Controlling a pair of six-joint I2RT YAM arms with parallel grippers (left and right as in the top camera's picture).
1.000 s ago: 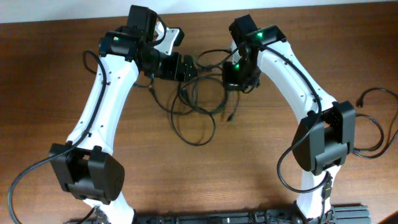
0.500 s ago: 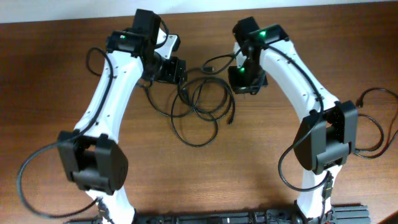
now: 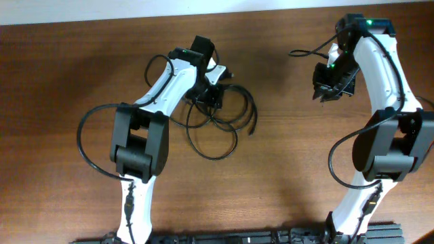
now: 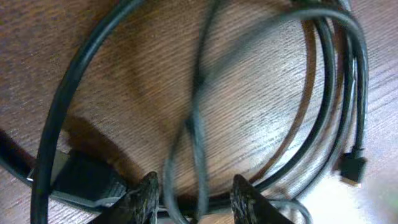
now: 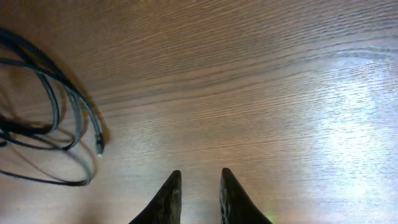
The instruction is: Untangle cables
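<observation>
The cables (image 3: 224, 129) lie in loose black loops on the wooden table, left of centre. My left gripper (image 3: 211, 95) is down on the upper part of the bundle. In the left wrist view its jaws (image 4: 196, 196) stand apart with two thin cable strands (image 4: 198, 124) running between them, and neither finger visibly presses on them. A small plug (image 4: 352, 168) lies at the right. My right gripper (image 3: 325, 91) hangs far to the right over bare wood. Its fingers (image 5: 200, 186) are a little apart with nothing between them. The cables (image 5: 62, 112) lie well to its left.
The left arm's own thick black wire (image 3: 88, 135) loops out to the left, and the right arm's wire (image 3: 302, 51) arcs near the table's far edge. Bare wood (image 3: 291, 169) lies between the bundle and the right arm.
My right arm has swung away to the right, off the bundle, and its jaws have parted slightly. My left gripper has moved right onto the cables with its jaws narrowing.
</observation>
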